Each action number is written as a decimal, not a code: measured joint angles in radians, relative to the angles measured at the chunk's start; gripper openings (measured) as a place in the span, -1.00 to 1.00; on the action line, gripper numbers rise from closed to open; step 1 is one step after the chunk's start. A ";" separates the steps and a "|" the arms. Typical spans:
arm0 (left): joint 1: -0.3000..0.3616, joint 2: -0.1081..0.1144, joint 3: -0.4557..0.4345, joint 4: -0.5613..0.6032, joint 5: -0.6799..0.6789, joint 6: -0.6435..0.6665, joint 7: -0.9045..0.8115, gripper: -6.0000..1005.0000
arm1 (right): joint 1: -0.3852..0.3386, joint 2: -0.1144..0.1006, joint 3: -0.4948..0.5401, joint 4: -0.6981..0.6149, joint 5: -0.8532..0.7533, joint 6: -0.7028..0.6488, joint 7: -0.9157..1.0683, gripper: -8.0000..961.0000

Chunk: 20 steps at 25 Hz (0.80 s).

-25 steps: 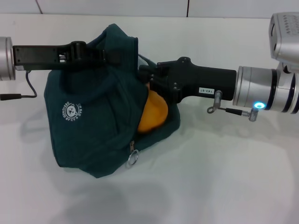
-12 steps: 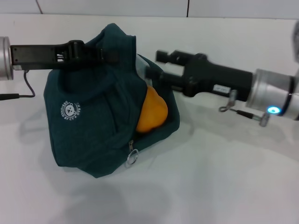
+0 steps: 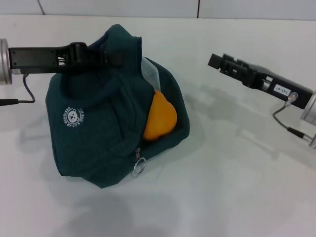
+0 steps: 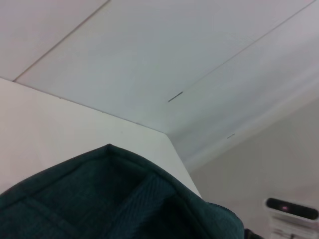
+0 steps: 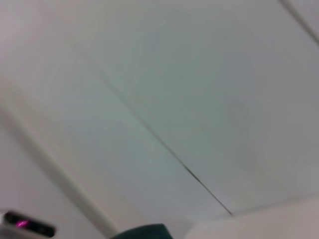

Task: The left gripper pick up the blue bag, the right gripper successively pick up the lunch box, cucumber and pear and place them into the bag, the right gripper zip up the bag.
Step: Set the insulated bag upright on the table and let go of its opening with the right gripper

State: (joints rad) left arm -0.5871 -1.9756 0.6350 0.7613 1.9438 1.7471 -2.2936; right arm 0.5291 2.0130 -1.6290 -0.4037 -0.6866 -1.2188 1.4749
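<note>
The left gripper [image 3: 114, 58] was clamped on the top fabric of the blue bag [image 3: 98, 123], holding its upper edge up while the bag's base sat on the white table [image 3: 237, 187]; the pear [image 3: 160, 118] lay inside the open mouth, its orange side showing; the right gripper [image 3: 216, 60] hung above the table well apart from the bag, holding nothing, finger spread impossible to tell

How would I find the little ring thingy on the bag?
Look at the big dark teal blue bag on the white table, held up at its top by the left gripper. Go below the orange pear peeking out of its opening. The ring zipper pull hangs there, the only shiny metal loop.
</note>
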 joint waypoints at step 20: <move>-0.013 -0.006 0.000 0.000 0.000 -0.001 0.002 -0.91 | 0.123 0.016 -0.088 0.119 -0.131 0.146 0.498 0.70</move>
State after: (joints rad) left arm -0.6003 -1.9812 0.6350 0.7608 1.9434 1.7461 -2.2921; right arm 0.6521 2.0287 -1.7173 -0.2842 -0.8179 -1.0726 1.9732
